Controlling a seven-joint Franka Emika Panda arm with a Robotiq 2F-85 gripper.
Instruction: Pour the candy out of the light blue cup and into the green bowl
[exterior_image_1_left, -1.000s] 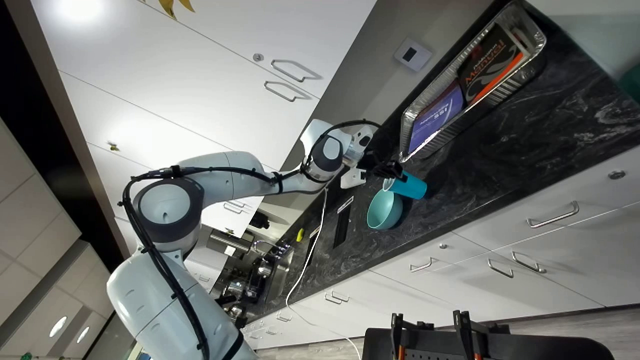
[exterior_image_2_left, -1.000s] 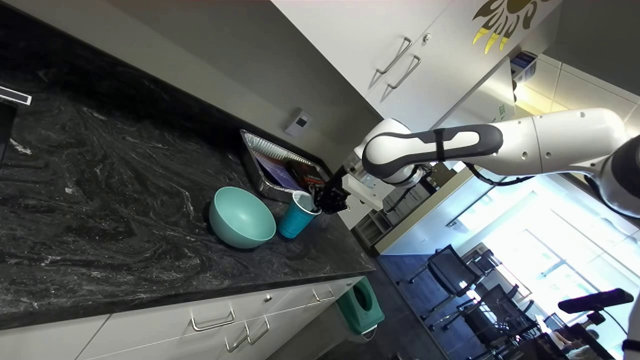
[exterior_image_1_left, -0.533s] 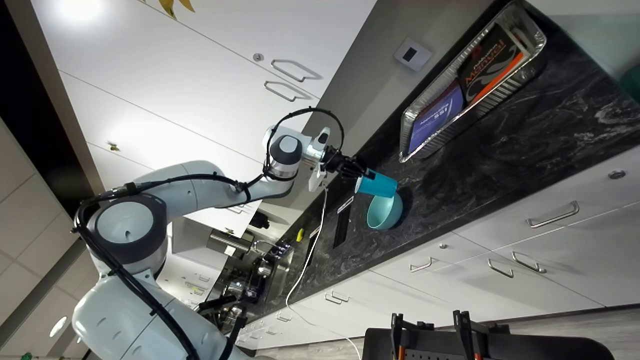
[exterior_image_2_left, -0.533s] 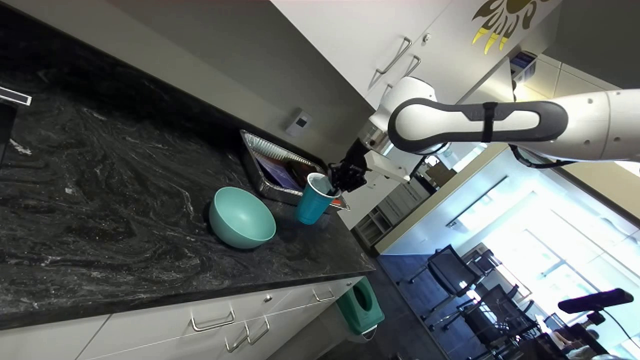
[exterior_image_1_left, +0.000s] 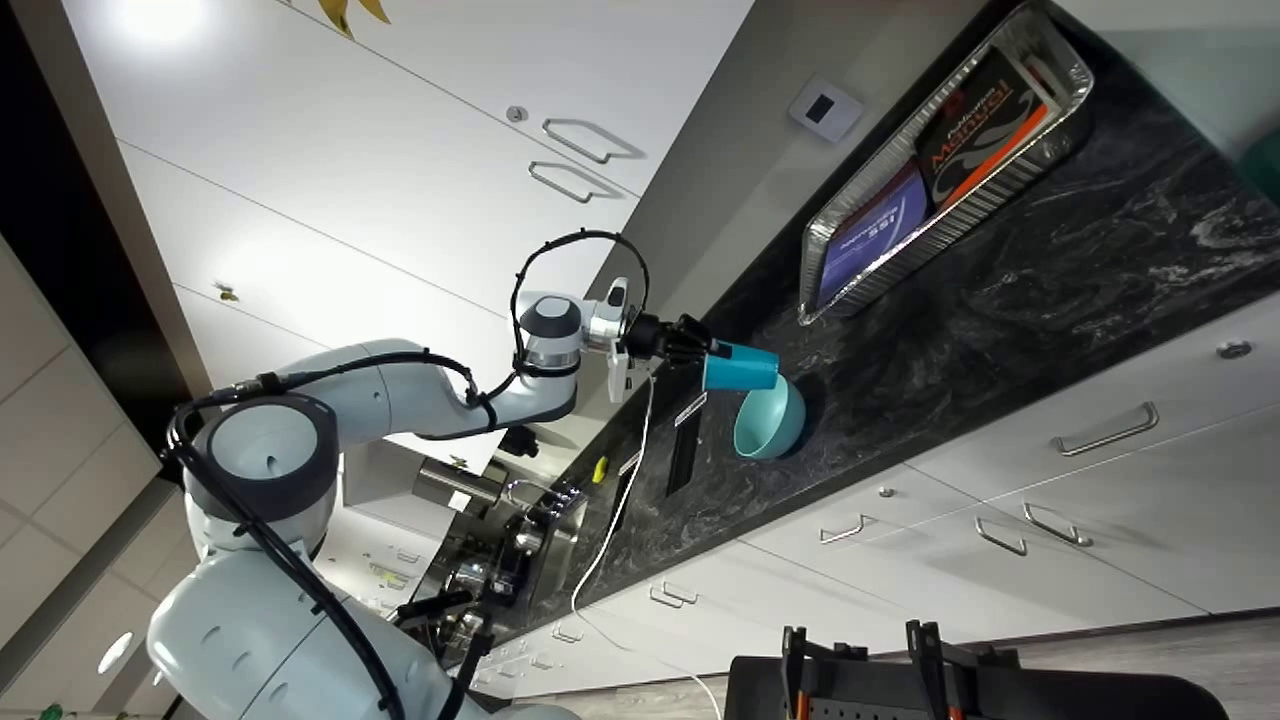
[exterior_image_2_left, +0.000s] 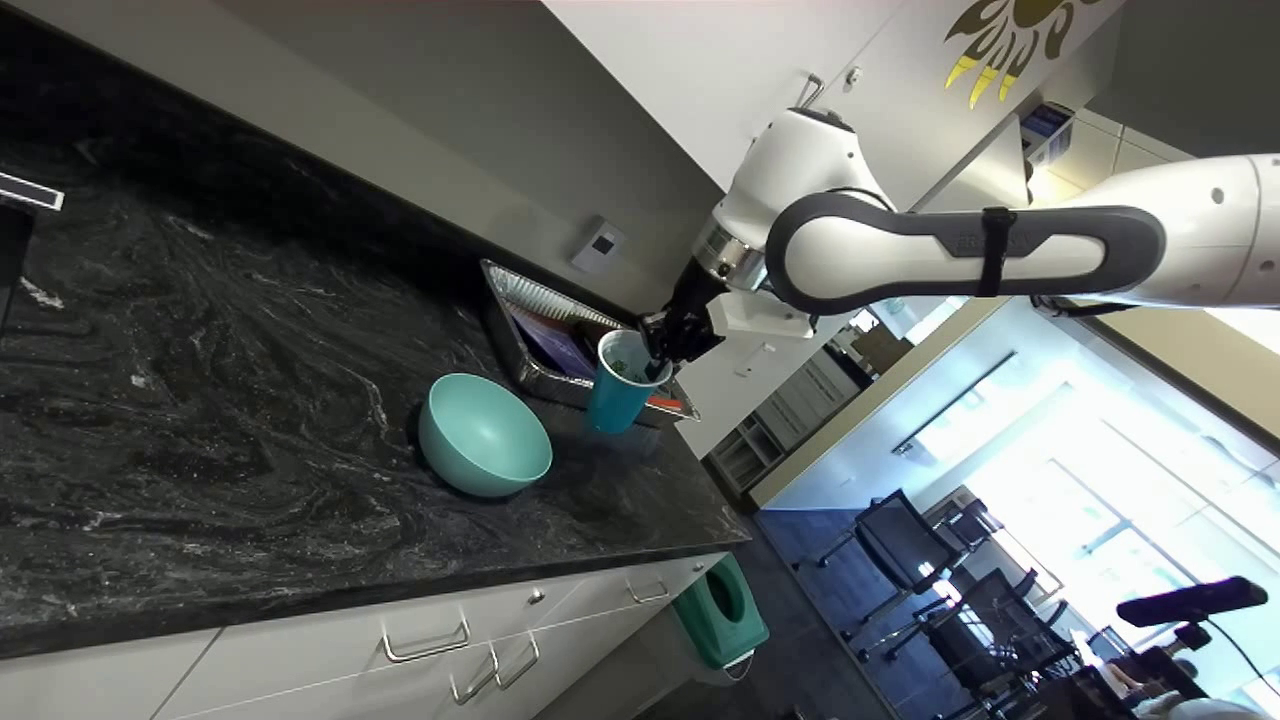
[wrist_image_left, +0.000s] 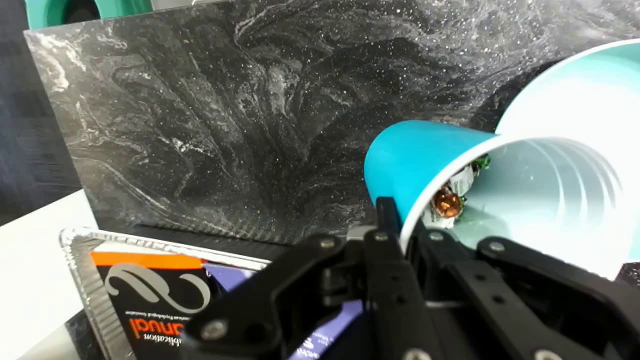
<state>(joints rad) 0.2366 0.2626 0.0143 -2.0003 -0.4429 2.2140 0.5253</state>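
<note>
The light blue cup (exterior_image_1_left: 740, 367) is bright blue outside with a white rim and inside. It also shows in an exterior view (exterior_image_2_left: 618, 395) and in the wrist view (wrist_image_left: 417, 155). My gripper (wrist_image_left: 403, 222) is shut on its rim, one finger outside and one inside. The cup is held roughly upright above the counter. Wrapped candy (wrist_image_left: 447, 202) in brown, green and silver lies inside it. The green bowl (exterior_image_2_left: 480, 435) stands on the counter beside the cup, and it also shows in an exterior view (exterior_image_1_left: 770, 420). In the wrist view the cup's rim partly covers the bowl (wrist_image_left: 575, 90).
A foil tray (exterior_image_1_left: 905, 262) with books stands at the wall side of the dark counter (exterior_image_2_left: 250, 400). Its rim also shows in the wrist view (wrist_image_left: 82, 265). Upper cabinets (exterior_image_1_left: 400, 150) hang near the arm. A green bin (exterior_image_2_left: 735, 630) stands at the counter's end.
The gripper has risen with the cup in it, mostly between one second and half a second ago. Since then it has shifted only slightly. The bowl has not moved.
</note>
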